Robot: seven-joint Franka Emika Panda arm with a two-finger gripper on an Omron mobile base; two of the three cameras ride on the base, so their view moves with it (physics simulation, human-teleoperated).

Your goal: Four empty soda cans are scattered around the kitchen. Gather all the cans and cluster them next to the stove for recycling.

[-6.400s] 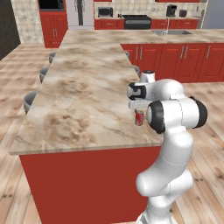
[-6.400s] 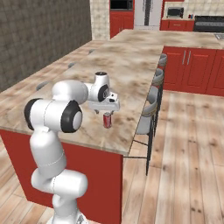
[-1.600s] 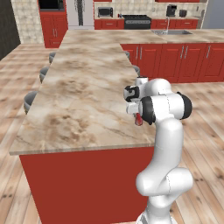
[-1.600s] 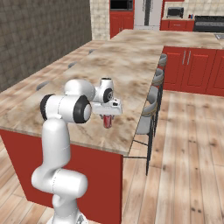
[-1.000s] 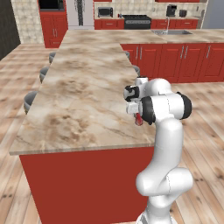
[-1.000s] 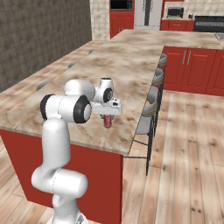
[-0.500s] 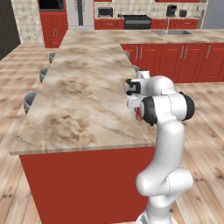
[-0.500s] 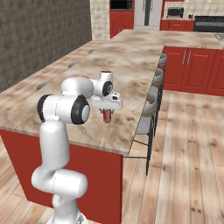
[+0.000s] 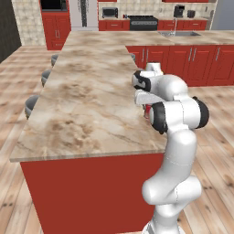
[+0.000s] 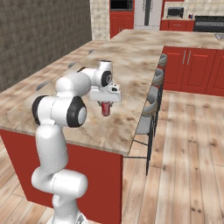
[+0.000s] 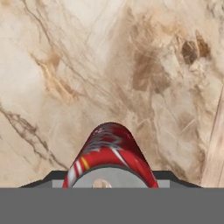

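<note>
My gripper (image 10: 105,104) is shut on a red soda can (image 10: 105,109) and holds it upright just above the marble island counter (image 10: 131,65), near the counter's long edge. In the left base view the can (image 9: 146,111) peeks out red behind my white forearm, under the gripper (image 9: 145,106). In the hand view the can (image 11: 110,155) points away from the camera, silver top nearest, with the gripper (image 11: 110,179) clamped at its sides and marble below. The black stove (image 9: 142,19) stands far off against the back wall, also the stove (image 10: 209,18) at the top right.
Grey bar stools (image 10: 148,103) line the island's far side (image 9: 33,104). A sink (image 9: 176,33) sits in the back counter over red cabinets (image 9: 201,64). Wood plank floor (image 10: 188,144) runs between the island and the back counters.
The hand has risen from the counter with the red can in its grip; one second ago the can stood on the marble. The base has stayed put.
</note>
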